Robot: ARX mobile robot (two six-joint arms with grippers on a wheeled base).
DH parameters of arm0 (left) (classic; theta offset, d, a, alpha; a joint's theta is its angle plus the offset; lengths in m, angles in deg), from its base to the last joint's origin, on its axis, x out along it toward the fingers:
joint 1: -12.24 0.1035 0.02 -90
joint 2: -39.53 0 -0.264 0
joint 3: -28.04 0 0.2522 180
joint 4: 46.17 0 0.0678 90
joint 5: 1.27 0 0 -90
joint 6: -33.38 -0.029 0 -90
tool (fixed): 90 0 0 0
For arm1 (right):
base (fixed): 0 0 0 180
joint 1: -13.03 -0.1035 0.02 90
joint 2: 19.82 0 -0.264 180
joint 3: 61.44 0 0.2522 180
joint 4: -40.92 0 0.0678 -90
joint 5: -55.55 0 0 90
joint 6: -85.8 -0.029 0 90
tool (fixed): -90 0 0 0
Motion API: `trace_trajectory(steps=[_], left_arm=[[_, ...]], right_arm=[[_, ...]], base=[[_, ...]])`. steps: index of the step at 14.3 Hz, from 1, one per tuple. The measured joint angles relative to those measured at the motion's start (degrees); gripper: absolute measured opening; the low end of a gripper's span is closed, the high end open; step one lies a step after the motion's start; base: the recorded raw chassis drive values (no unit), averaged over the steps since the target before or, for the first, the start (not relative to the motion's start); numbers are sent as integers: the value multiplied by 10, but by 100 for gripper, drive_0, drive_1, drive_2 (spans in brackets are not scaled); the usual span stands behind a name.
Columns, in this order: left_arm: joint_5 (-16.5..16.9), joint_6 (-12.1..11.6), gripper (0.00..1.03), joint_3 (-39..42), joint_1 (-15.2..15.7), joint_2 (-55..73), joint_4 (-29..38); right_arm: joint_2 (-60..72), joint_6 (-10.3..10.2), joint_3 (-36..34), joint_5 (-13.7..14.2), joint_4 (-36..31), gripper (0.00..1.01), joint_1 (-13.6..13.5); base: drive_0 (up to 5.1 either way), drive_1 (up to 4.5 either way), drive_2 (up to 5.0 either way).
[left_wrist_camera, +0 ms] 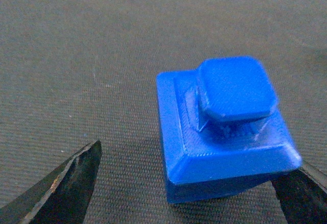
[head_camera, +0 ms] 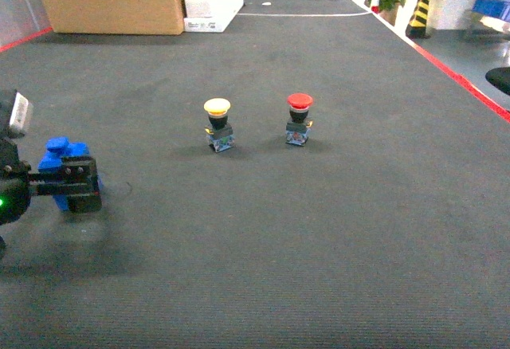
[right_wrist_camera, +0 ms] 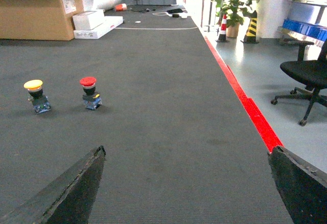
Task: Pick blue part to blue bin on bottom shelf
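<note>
Closing in on the blue part [left_wrist_camera: 225, 132] near the carpet's left edge, the left gripper [left_wrist_camera: 196, 185] has its jaws spread around it, not pinching yet. I'd centre first: it sits nearer one finger. The right gripper [right_wrist_camera: 186, 183] hangs wide apart, holding nothing.

No readable text anywhere. The cardboard box [right_wrist_camera: 36, 9] at eleven o'clock in the right wrist view carries dark print along its top flap and a white label, both too small and blurred to make out.
</note>
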Motion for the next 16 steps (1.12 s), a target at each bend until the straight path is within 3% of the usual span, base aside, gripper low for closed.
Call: trace_trajectory(steps=[1,5,8,12,14,16], left_arm=[[4,1,92,-15,4,21,-8],[19,4,48,-50,10,47,-5],[16,4,44,-31,10,42,21],[-20,0,44,141,1,-143,90],[-46,-3,44,245,-34,-314,30],[-103,-3,44,311,-75,-521,-100]], right_arm=[[0,0,0,0,0,98,0],[0,0,0,0,0,98,0],[0,0,0,0,0,98,0],[0,0,0,0,0,98,0],[0,0,0,0,0,98,0],[0,0,0,0,0,98,0]], base=[[0,0,0],[0,0,0],[0,0,0],[0,0,0],[0,0,0],[0,0,0]])
